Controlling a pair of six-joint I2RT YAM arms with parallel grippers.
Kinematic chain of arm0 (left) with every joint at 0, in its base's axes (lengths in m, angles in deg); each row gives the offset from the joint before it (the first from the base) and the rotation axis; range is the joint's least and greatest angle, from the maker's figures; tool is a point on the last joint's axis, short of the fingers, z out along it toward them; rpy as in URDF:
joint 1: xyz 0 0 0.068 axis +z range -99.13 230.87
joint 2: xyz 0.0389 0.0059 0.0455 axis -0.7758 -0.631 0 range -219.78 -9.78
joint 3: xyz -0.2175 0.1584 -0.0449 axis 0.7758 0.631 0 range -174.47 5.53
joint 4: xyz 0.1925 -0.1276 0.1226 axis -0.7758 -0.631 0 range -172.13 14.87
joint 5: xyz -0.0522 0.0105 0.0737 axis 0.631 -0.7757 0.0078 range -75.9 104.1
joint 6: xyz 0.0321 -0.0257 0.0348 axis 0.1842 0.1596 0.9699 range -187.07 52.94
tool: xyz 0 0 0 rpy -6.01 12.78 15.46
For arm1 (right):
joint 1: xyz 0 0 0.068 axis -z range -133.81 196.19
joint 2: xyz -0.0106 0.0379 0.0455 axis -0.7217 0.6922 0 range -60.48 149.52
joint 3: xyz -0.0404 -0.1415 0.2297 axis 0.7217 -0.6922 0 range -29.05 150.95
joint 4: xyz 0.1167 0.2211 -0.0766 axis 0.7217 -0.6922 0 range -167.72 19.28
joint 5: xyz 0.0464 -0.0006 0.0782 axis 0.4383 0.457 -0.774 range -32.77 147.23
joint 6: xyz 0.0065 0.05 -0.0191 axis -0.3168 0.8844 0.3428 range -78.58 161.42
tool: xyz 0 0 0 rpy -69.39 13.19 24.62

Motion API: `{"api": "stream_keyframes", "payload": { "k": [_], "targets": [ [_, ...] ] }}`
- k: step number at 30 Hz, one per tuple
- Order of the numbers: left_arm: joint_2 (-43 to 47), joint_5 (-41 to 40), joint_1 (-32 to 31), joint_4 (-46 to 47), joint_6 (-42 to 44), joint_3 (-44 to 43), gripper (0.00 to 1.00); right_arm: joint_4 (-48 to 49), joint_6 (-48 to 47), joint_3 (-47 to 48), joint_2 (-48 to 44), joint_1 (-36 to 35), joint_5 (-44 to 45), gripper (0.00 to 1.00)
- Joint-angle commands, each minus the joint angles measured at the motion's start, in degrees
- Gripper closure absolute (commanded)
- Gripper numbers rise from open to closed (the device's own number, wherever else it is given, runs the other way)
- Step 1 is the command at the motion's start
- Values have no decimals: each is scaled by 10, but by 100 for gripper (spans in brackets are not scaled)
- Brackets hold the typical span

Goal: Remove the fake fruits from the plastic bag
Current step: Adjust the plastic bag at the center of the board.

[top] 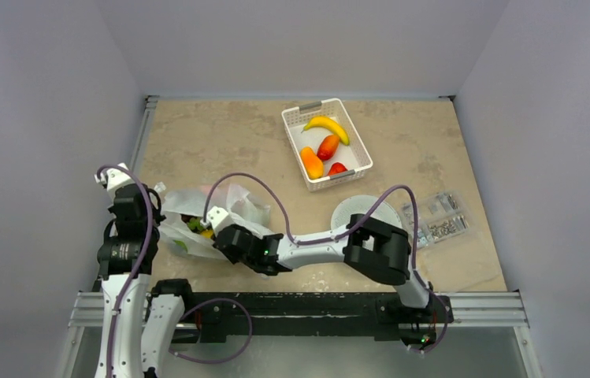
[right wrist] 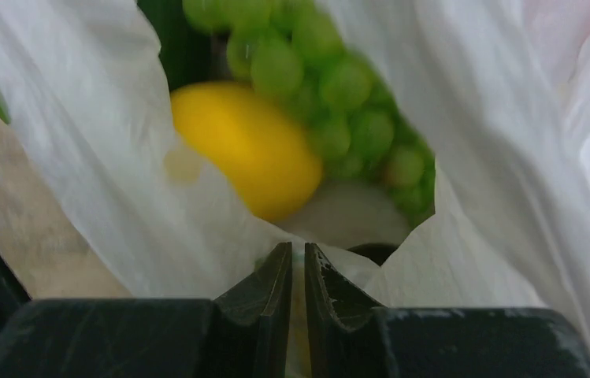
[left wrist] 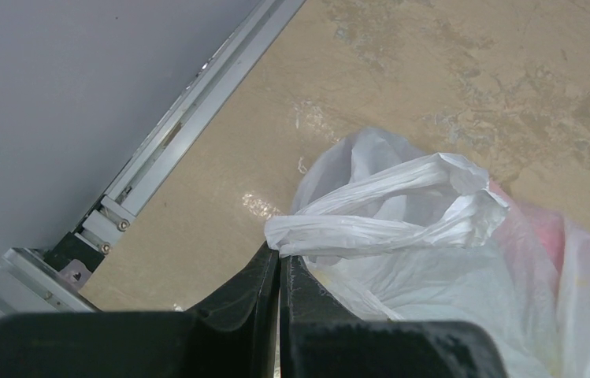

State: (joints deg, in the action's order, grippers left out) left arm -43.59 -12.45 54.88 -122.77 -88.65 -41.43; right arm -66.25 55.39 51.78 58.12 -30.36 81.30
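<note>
The mottled beige worktop (top: 220, 134) carries a crinkly translucent white plastic bag (top: 236, 201) at its near left. The bag holds a glossy green grape bunch (right wrist: 331, 94) and a smooth yellow-orange fruit (right wrist: 248, 146). The left tool (left wrist: 279, 256) is clenched on the bag's handle. The right tool (right wrist: 298, 250) is slightly open at its mouth rim.

The left pincer (left wrist: 280, 264) fills the bottom edge, its two black fingers (left wrist: 248, 295) pressed together with no gap between the tips. The bag (left wrist: 433, 291) spreads ahead and to the right of them, thin white film full of creases. Its handle (left wrist: 378, 216), twisted into a band, runs from the fingertips away to the right, and its near end is caught at the tips. Farther right, a pink patch (left wrist: 547, 236) shows through the film (too blurred to name). Beyond the bag lies the mottled tan table (left wrist: 449, 71). Left of the pincer a metal rail (left wrist: 189, 126) runs diagonally along the table's edge, with a grey wall (left wrist: 63, 94) behind it.
</note>
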Motion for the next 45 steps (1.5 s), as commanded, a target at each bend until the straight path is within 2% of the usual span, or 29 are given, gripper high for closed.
{"api": "stream_keyframes", "payload": {
  "k": [1,5,6,8,11,12,13,14,21,24,30,34,37,41,42,45],
  "targets": [
    [-13,3,1,21,11,-1,100,64,55,-90,-42,-26,-12,87],
    [-22,25,1,16,10,-4,100,67,68,-103,-40,-27,-18,86],
    [-24,31,1,11,5,-6,89,61,68,-97,-39,-27,-19,85],
    [-25,38,1,-1,-12,-13,60,53,63,-85,-45,-27,-22,82],
    [-20,40,2,-49,-58,-27,23,55,65,-75,-65,-28,-52,76],
    [-16,46,2,-67,-73,-30,17,59,68,-76,-73,-27,-59,75],
    [-10,54,2,-86,-91,-32,6,60,68,-76,-80,-27,-60,73],
    [-3,59,2,-107,-109,-35,1,60,67,-75,-86,-26,-60,71],
    [55,101,2,-228,-237,-57,0,76,95,-70,-112,-11,-109,61],
    [72,102,2,-256,-259,-70,0,86,93,-50,-95,-6,-139,57],
    [107,84,2,-291,-250,-118,0,104,74,-8,-57,-6,-218,50],
    [116,115,2,-271,-270,-79,0,111,75,13,-33,-6,-265,50],
    [91,145,2,-237,-257,-47,0,118,68,11,-26,-6,-296,54],
    [41,160,1,-219,-224,-45,4,132,36,1,-18,-5,-405,61],
    [33,165,2,-215,-214,-45,8,130,20,-3,-25,-5,-409,63],
    [19,166,2,-214,-200,-41,35,147,17,-35,-54,-1,-409,65]
  ]
}}
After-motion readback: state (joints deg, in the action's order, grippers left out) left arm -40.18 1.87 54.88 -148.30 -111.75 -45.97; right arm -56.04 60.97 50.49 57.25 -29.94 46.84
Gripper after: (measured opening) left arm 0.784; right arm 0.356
